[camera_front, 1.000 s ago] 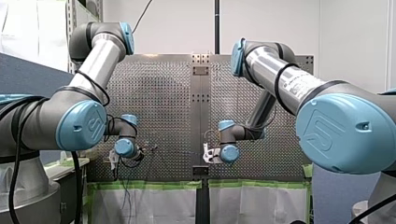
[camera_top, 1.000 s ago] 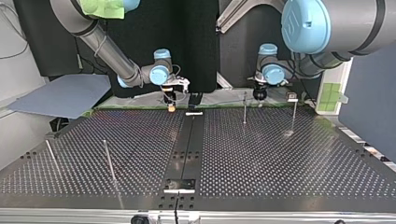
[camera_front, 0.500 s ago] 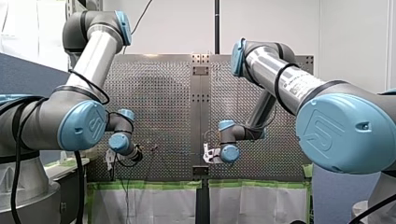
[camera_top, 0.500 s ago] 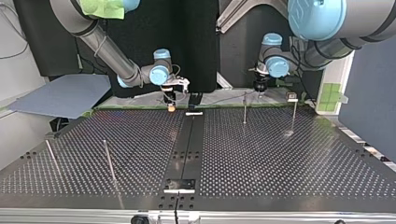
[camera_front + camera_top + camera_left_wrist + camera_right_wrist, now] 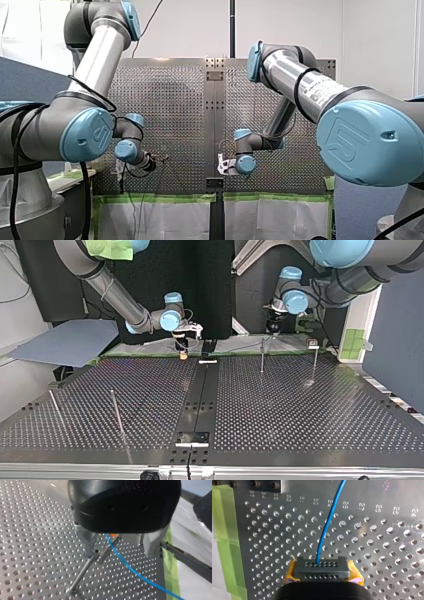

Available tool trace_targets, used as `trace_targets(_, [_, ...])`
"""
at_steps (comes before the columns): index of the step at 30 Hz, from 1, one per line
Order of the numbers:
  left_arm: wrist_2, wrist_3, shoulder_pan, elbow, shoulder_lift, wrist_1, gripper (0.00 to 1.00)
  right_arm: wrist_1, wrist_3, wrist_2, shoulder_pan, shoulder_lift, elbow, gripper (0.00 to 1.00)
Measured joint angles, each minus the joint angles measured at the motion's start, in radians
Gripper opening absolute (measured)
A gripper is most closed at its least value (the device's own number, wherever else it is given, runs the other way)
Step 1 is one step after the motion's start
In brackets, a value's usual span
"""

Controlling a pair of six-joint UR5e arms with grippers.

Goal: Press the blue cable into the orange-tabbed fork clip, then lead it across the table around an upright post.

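At the far edge of the table (image 5: pixel 300 410): 2 arms reach down well apart, and the blue cable (image 5: pixel 325 531) runs from one toward the other.
Right gripper (image 5: pixel 322 573): its yellow pads (image 5: pixel 290 573) are clamped on either side of a black connector (image 5: pixel 322 566) at the cable's end.
Left gripper (image 5: pixel 119 551): its 2 metal fingers (image 5: pixel 86 538) stand apart, gripping nothing, with the cable passing between them.
Fork clip (image 5: pixel 108 550): it sits atop a thin post (image 5: pixel 81 576), directly under my left gripper. Its orange tab (image 5: pixel 113 535) shows just beside the cable. Whether the cable sits in the fork cannot be told.
Step in hand: probably pressing the cable into the clip.
Doing it well: hold the connector steady so the cable has little slack. Line the cable up over the fork's slot. Bring the open fingers straight down on either side of the clip, gently, since the thin post looks easy to bend.
Not yet done: leading the cable around an upright post.
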Motion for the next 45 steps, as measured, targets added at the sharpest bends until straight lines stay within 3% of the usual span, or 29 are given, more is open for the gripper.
trace_targets(13, [-0.009, 0.0, -0.033, -0.001, 0.0, 0.066, 1.0, 0.001, 0.002, 0.0, -0.004, 0.0, 0.0, 0.0])
trace_targets(30, [-0.054, 0.004, -0.065, -0.001, 0.0, 0.061, 1.0, 0.0, 0.005, -0.004, -0.008, 0.001, 0.0, 0.0])
trace_targets(39, [-0.089, 0.054, -0.121, 0.0, 0.001, 0.061, 1.0, 0.002, 0.005, -0.009, -0.008, 0.001, 0.0, 0.0])
trace_targets(45, [-0.142, 0.019, -0.176, 0.0, 0.001, 0.112, 1.0, 0.001, 0.005, -0.01, -0.008, 0.001, 0.0, 0.0])
